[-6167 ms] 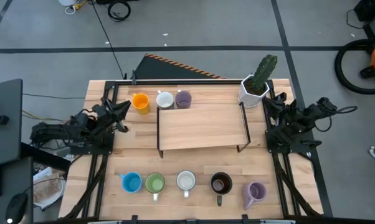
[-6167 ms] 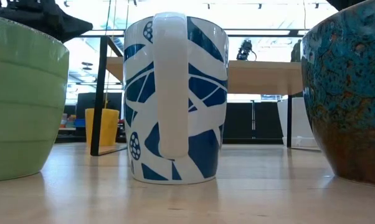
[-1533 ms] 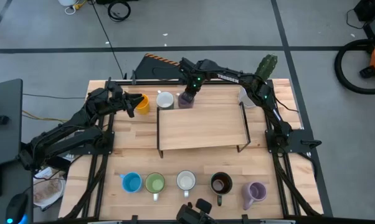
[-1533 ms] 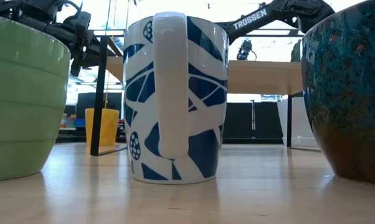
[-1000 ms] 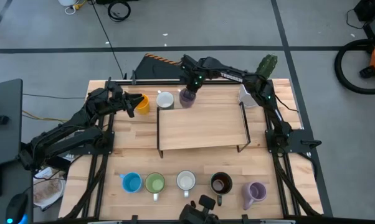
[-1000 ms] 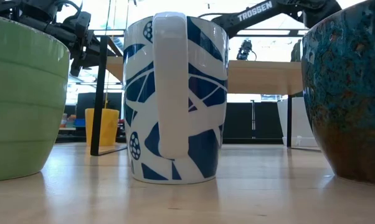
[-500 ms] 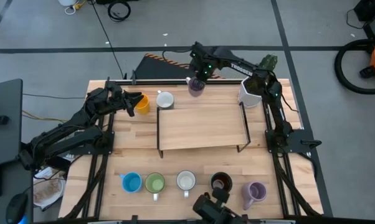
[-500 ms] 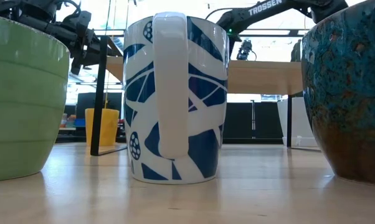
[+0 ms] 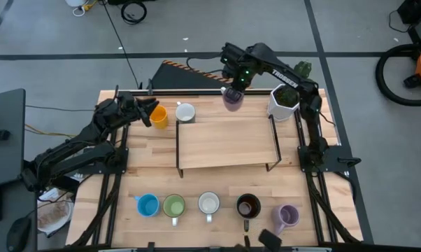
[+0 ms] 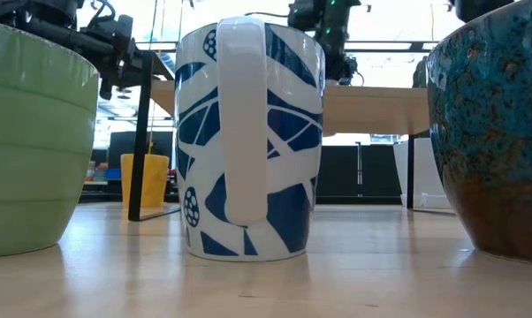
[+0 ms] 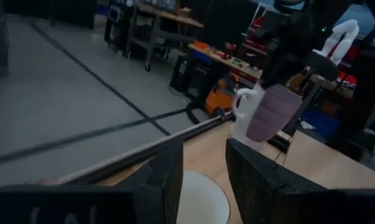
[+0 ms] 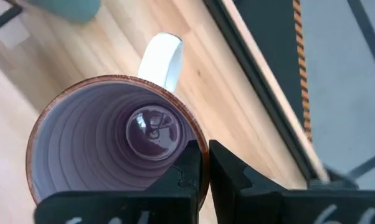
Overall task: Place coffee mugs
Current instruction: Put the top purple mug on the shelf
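**Lilac mug aloft, likely bound for the shelf**

Works over a wooden table (image 9: 126,175) with a low shelf (image 9: 228,143) standing at its middle. Stretches the right arm in over the back edge. Leaves the left arm waiting at the left side, its left gripper (image 9: 146,112) spread and empty just beside the orange mug (image 9: 158,115).

Holds the lilac mug (image 9: 233,100) upright and clear of the wood, just behind the shelf, between the white mug (image 9: 185,112) and the cactus pot (image 9: 284,103). Pinches its rim in the right gripper (image 12: 204,165), one finger inside the wall and one outside.

Seems to be mid-carry, probably toward the shelf top. Calls for slow, level travel, since a rim pinch is a thin hold and may let the mug swing. Keep wide of the pot and the shelf's dark frame. Lower until the base sits flat, then release and rise straight up.
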